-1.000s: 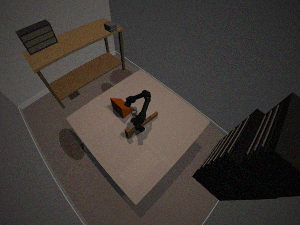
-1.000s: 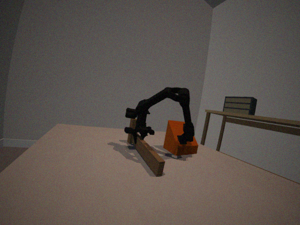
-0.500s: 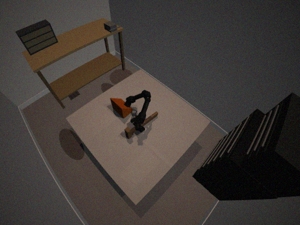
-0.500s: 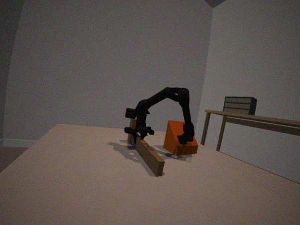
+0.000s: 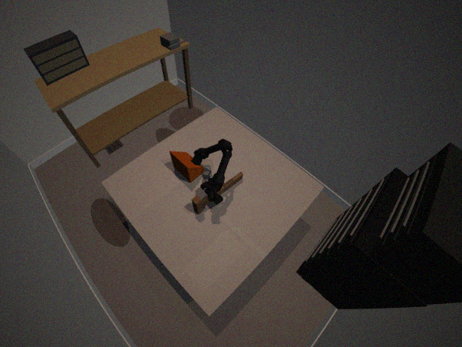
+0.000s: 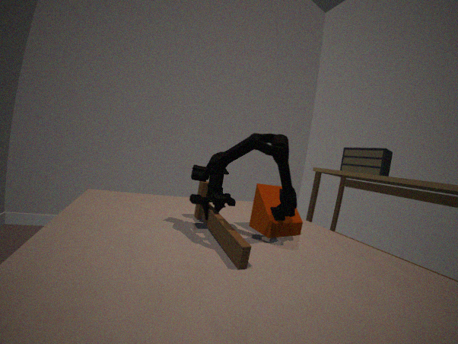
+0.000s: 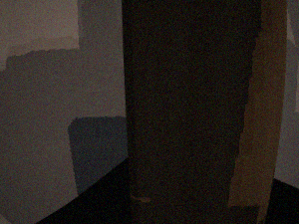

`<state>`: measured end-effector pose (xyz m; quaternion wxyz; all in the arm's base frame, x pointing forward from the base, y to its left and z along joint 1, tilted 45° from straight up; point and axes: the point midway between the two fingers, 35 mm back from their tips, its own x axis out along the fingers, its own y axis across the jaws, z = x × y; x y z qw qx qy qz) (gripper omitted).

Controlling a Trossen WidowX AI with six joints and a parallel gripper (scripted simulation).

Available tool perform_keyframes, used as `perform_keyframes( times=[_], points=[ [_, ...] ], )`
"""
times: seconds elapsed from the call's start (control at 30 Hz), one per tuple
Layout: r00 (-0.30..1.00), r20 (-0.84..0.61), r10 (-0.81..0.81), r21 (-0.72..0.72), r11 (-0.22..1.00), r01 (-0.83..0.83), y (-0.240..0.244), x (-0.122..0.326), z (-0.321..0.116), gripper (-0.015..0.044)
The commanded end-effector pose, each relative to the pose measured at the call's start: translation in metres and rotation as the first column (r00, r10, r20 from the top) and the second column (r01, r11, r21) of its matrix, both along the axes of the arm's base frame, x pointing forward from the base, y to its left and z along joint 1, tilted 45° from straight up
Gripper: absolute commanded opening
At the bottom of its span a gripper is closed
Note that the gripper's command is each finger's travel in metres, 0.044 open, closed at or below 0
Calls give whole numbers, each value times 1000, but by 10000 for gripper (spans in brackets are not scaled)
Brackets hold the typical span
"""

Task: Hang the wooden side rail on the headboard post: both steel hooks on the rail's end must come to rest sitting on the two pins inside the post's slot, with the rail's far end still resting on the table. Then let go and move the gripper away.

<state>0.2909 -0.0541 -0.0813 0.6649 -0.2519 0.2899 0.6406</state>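
Observation:
The wooden side rail (image 5: 232, 182) (image 6: 228, 239) (image 7: 189, 99) runs from under the arm to its far end, which rests on the table in the exterior view. The wooden headboard post (image 5: 197, 206) (image 6: 198, 211) stands upright at the rail's other end, partly behind the gripper. My gripper (image 5: 210, 196) (image 6: 212, 213) is shut on the rail close to the post. The rail fills the middle of the wrist view, with dark fingers at both lower sides. The steel hooks, the slot and the pins are hidden or too dark to tell, so whether the hooks sit on the pins does not show.
An orange wedge-shaped block (image 5: 184, 167) (image 6: 262, 213) stands on the table (image 5: 238, 253) (image 6: 125, 289) beside the arm's base. A dark blue-grey patch (image 7: 100, 148) shows left of the rail in the wrist view. A wooden workbench (image 5: 115, 63) stands beyond the table.

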Motion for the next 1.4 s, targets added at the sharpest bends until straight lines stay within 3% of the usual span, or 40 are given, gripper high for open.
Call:
perform_keyframes(
  times=[0.0, 1.37],
  points=[
    [1000, 10, -4, -9, 1000, 4, -5, 2, -1, 0],
    [1000, 10, -4, -10, 1000, 4, -7, 3, -3, 0]
  ],
)
